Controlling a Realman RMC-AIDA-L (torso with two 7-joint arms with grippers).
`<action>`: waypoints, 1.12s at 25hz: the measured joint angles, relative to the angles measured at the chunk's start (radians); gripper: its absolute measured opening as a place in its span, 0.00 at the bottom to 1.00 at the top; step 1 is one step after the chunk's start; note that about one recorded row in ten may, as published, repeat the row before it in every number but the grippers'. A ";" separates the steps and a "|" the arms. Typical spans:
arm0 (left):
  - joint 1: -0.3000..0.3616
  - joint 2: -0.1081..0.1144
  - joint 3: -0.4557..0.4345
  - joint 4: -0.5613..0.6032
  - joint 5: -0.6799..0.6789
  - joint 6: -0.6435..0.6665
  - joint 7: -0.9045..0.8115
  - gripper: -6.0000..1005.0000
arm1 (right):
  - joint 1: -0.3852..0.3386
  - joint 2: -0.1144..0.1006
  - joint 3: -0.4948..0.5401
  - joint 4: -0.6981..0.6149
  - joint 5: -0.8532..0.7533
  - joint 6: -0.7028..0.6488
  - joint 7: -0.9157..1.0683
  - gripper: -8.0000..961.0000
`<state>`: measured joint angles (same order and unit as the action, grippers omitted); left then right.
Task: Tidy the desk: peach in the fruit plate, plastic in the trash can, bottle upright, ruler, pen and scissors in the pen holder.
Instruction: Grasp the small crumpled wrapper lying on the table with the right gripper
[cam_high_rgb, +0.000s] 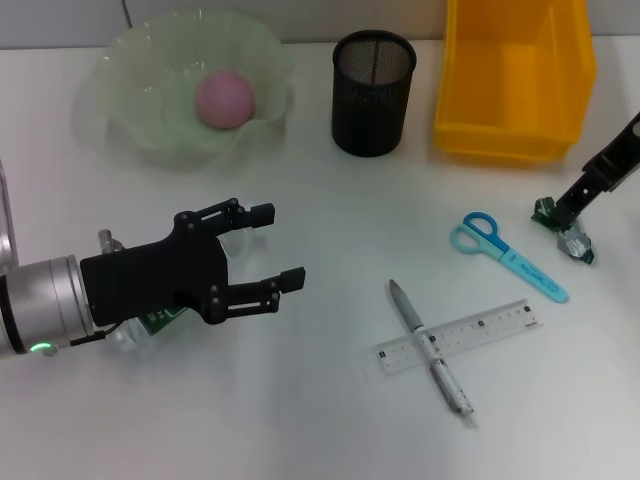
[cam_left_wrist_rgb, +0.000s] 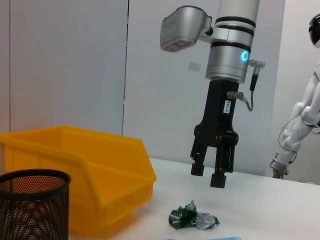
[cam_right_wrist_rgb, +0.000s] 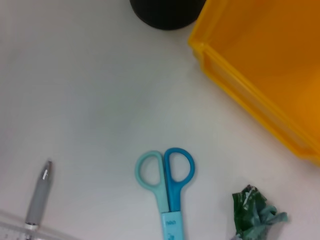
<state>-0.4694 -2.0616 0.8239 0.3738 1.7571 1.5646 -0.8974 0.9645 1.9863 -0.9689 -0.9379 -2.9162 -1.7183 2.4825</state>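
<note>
Now, left to right across the surface (cam_high_rgb: 300, 420):
Left gripper (cam_high_rgb: 277, 250): jaws spread wide and holding nothing, hovering at about 8 o'clock on the surface, fingers pointing toward 3 o'clock, right over the bottle.
Bottle (cam_high_rgb: 150, 322): lying on its side beneath that gripper, mostly hidden; a clear body and a green label peek out. Its long axis I can't read for certain, it looks to run roughly 1 o'clock to 7 o'clock.
Fruit plate (cam_high_rgb: 120, 85): at 11 o'clock, peach (cam_high_rgb: 225, 98) already sitting in it.
Pen holder (cam_high_rgb: 373, 92): black mesh, upright at 12 o'clock, nothing seen in it yet.
Pen (cam_high_rgb: 430, 352): lies across the ruler (cam_high_rgb: 460, 336) at 5 o'clock, touching it; the pen runs 11 to 5, the ruler roughly 8 to 2.
Scissors (cam_high_rgb: 505, 255): at 3 o'clock, handles toward 10 o'clock, capped blades toward 4.
Trash can (cam_high_rgb: 515, 75): the yellow bin at 1 o'clock.
Plastic (cam_left_wrist_rgb: 192, 217): crumpled green wrapper at 3 o'clock, just beyond the scissors.
Right gripper (cam_left_wrist_rgb: 209, 177): poised just above the wrapper, jaws fully open, nothing held.
Step in hand, my read: picking up the wrapper.
Doing it well: drop straight down, straddle the thick middle of the crumple, close fully, then lift clear before swinging to the bin.
</note>
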 joint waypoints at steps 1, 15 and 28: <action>0.000 0.000 0.001 0.000 0.000 0.000 0.000 0.83 | -0.002 0.000 -0.004 0.001 0.000 0.003 0.001 0.86; -0.002 -0.002 0.005 -0.006 -0.001 0.004 -0.001 0.83 | -0.041 0.013 -0.083 0.055 -0.001 0.146 0.002 0.86; -0.002 -0.005 0.001 -0.009 -0.002 0.005 -0.001 0.83 | -0.041 0.014 -0.102 0.134 -0.001 0.257 -0.007 0.86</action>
<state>-0.4714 -2.0662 0.8253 0.3647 1.7551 1.5692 -0.8984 0.9238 1.9998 -1.0709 -0.8040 -2.9176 -1.4616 2.4757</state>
